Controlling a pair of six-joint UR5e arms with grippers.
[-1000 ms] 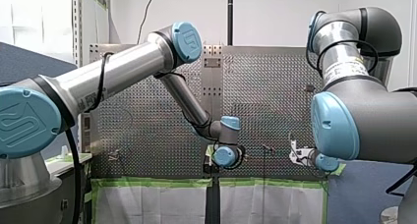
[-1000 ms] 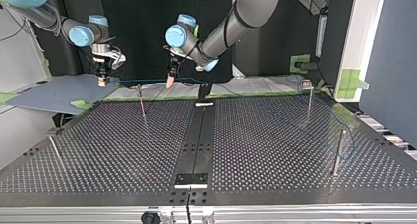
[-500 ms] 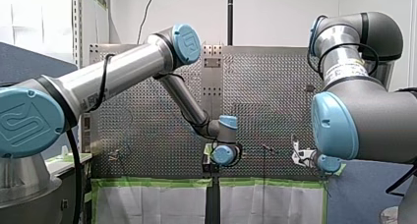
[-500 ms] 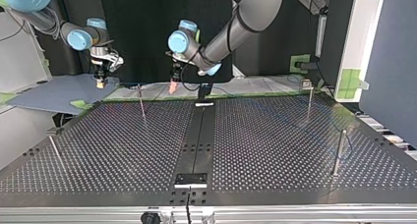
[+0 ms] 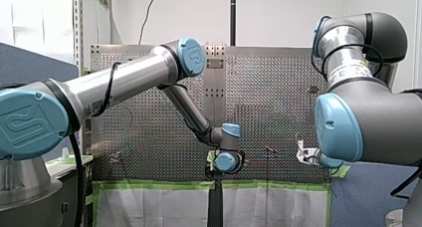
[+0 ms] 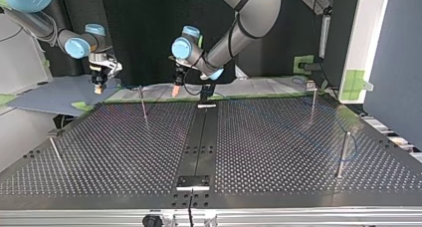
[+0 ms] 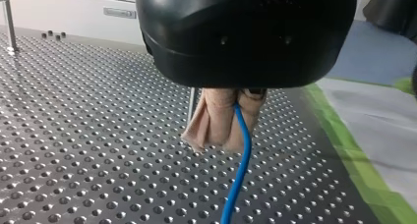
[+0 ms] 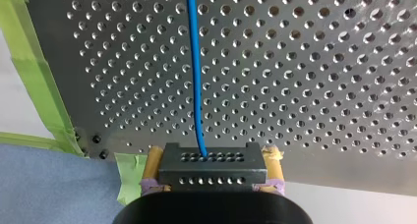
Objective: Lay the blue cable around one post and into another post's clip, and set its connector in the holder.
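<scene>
My left gripper (image 7: 223,138) is pinching the blue cable (image 7: 240,170) and my right gripper (image 8: 212,154) is clamping its connector (image 8: 212,177), so I'd hold light tension swinging round the post (image 7: 191,102) just beyond the left one.

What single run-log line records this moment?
left tool: shut on cable | right tool: shut on connector | connector: not yet placed

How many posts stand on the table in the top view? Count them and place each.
4, by the top view: back-left post, back-right post, front-right post, front-left post. Others may be hidden.
</scene>
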